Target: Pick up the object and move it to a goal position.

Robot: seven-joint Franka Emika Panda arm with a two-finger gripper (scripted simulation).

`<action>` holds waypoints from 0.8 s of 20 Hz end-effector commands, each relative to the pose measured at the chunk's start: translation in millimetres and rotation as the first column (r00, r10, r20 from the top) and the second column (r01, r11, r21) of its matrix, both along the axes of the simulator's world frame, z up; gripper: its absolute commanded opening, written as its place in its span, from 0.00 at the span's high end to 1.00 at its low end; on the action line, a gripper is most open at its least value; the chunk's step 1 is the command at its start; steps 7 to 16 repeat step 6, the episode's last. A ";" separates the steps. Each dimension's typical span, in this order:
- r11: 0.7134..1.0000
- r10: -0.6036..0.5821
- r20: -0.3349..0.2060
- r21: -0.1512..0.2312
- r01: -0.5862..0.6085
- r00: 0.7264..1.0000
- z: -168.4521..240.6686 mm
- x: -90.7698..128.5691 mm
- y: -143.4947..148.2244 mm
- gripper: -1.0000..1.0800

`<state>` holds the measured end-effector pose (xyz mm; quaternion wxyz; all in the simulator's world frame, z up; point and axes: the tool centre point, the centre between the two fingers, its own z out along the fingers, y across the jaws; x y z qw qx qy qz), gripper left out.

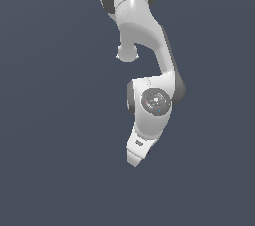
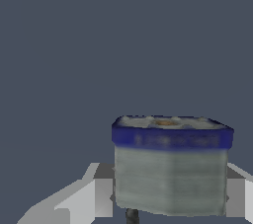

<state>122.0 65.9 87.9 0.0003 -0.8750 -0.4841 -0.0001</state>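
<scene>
In the wrist view the object [image 2: 170,168] is a grey-olive block with a dark blue band at one end and a thin dark stub at the other. It sits between my gripper's [image 2: 170,196] two white fingers [image 2: 96,198], which press against its two sides. In the exterior view the white arm reaches down over the scene and the gripper [image 1: 134,159] is at its lower end. The object is hidden there behind the hand. I cannot tell whether the object rests on the floor or hangs above it.
Plain dark grey-blue ground [image 1: 55,135] fills both views around the arm. No other object or marker shows.
</scene>
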 end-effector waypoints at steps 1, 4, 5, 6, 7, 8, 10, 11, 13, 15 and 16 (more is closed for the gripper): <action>1.000 0.000 0.000 0.000 0.000 1.000 3.0 3.6 1.4 1.00; 1.000 0.000 0.000 0.000 0.000 1.000 4.4 5.6 2.2 1.00; 1.000 0.000 0.000 0.000 0.000 1.000 4.6 5.9 2.3 1.00; 1.000 0.000 0.000 0.000 0.000 1.000 4.7 6.0 2.3 1.00; 1.000 0.000 0.000 0.000 0.000 1.000 4.7 6.0 2.3 1.00; 1.000 0.000 0.000 0.000 0.000 1.000 4.7 6.0 2.3 1.00; 1.000 0.000 0.000 0.000 0.000 1.000 4.7 6.0 2.3 1.00; 1.000 0.000 0.000 0.000 0.000 1.000 4.7 6.0 2.3 1.00; 1.000 0.000 0.000 0.000 0.000 1.000 4.7 6.0 2.3 1.00; 1.000 0.000 0.000 0.000 0.000 1.000 4.7 6.0 2.3 1.00; 1.000 0.000 0.000 0.000 0.000 1.000 4.7 6.0 2.3 1.00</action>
